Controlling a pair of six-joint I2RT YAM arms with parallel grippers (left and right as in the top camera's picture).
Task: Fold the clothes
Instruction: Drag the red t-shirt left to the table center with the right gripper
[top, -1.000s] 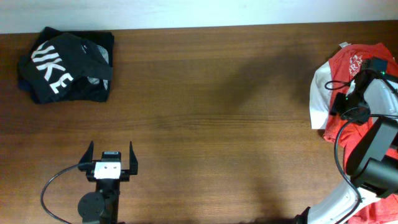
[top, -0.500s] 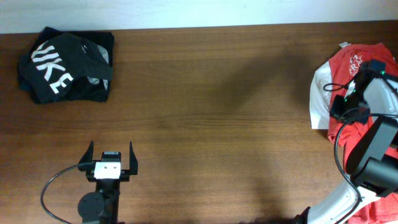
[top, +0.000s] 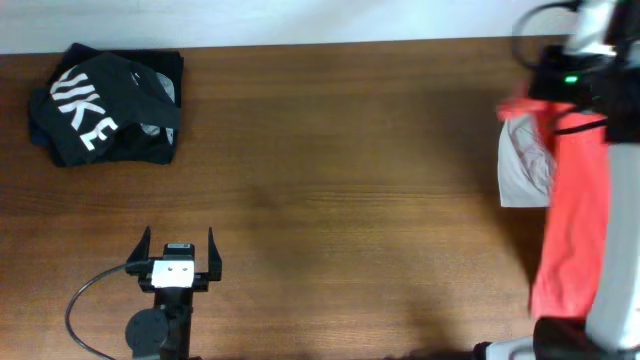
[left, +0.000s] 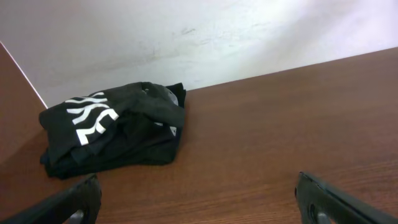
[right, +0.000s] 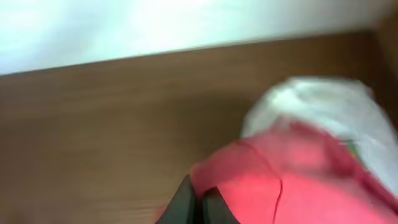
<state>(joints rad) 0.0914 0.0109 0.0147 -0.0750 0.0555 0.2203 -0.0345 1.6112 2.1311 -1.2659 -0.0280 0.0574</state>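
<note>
Right wrist view motion-blurred: red shirt (right: 292, 186) cut off at bottom edge, hides part of white shirt (right: 311, 102).

The red-orange T-shirt (top: 572, 220) hangs from my right gripper (right: 198, 199), pinched at one edge, a long blurred strip at the right side of the worktop (top: 350, 200). The white T-shirt (top: 522, 165) lies crumpled just beside it. The black T-shirt (top: 105, 105) with white letters lies bunched in the far left corner.

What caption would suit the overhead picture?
Right gripper holds up a red-orange T-shirt; left gripper rests open; black T-shirt lies apart.
</note>
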